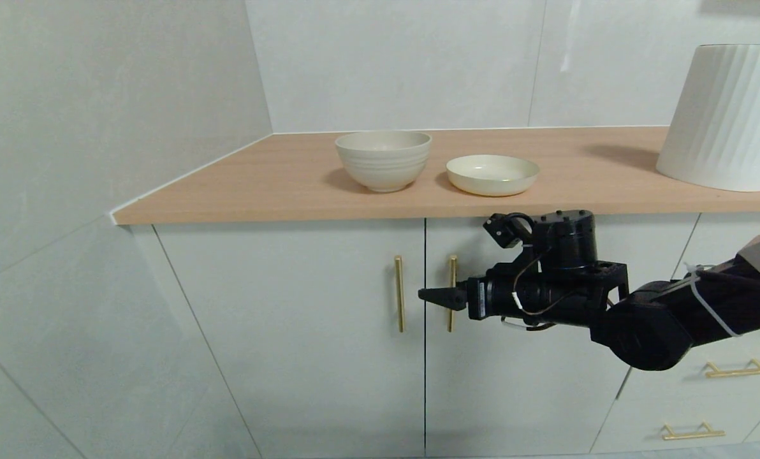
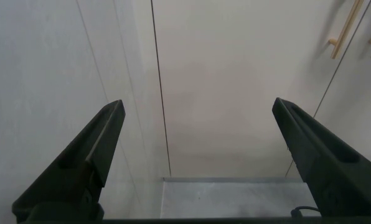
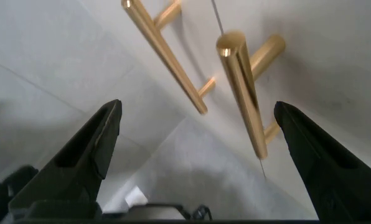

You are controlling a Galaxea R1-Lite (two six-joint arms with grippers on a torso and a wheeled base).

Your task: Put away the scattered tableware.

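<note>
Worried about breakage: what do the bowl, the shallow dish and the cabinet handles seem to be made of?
Bowl: probably glazed ceramic, cream, satin, with ribbed bands; melamine is possible.
Shallow dish: similar, pale cream with a soft sheen inside.
Cabinet handles: metal, brass-gold finish, bright highlights along the bars.

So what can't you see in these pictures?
- Inside the cupboard: head view, its shut doors hide it.
- Bottom of the deep bowl: head view, its own near wall hides it.
- The white ribbed pot: head view, cut off by the right edge.
- Whether the right claw touches the gold handle: head view, they overlap.
</note>
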